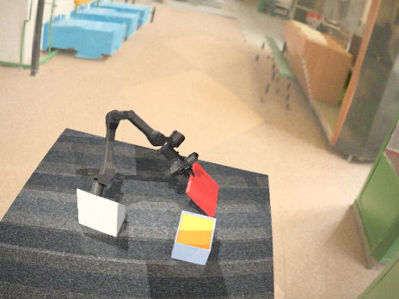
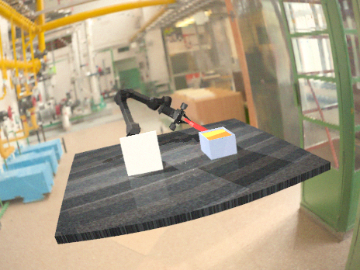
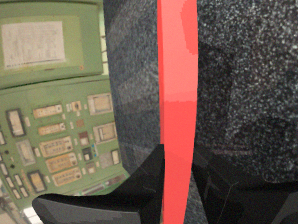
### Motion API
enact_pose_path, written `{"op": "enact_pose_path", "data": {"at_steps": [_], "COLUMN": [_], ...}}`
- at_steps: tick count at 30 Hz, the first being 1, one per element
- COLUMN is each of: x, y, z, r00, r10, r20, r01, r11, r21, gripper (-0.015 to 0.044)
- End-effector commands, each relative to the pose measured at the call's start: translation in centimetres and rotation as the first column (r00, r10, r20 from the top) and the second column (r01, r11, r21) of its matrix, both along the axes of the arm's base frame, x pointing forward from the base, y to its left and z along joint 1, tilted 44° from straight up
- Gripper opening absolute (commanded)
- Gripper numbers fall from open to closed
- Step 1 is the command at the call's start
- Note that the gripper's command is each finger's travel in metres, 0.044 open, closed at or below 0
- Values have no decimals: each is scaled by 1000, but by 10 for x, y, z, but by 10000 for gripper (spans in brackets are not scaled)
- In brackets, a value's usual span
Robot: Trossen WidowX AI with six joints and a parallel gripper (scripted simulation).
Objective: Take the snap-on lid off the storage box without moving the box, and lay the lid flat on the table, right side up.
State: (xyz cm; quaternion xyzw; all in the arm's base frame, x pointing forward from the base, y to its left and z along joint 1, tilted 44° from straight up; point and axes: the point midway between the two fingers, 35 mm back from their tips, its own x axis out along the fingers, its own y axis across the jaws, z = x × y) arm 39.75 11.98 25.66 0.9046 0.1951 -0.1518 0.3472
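The storage box (image 1: 189,253) (image 2: 219,150) is light blue, stands upright on the table and is open at the top, with a yellow and orange inside. The red lid (image 1: 204,189) (image 2: 195,125) (image 3: 179,75) is off the box, steeply tilted, behind it in the top view. My gripper (image 1: 190,170) (image 2: 186,118) (image 3: 176,148) is shut on one edge of the lid, which runs up between the fingers in the wrist view. The far end of the lid hangs low, close behind the box; whether it touches the table is hard to tell.
A white upright panel-like block (image 1: 100,213) (image 2: 142,154) stands on the dark striped table (image 1: 142,253) (image 2: 186,194), in front of the arm's base and left of the box. The table's far edge lies behind the gripper in the top view.
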Motion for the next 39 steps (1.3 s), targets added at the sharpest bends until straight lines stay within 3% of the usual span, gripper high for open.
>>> {"op": "enact_pose_path", "data": {"at_steps": [1,39], "x": [0,6], "y": [6,26], "z": [-7,-28], "r00": [1000,1000], "r10": [11,11], "r20": [-12,-12], "r01": [-11,-11], "r11": [1000,1000], "r21": [1,3], "gripper": [0,0]}}
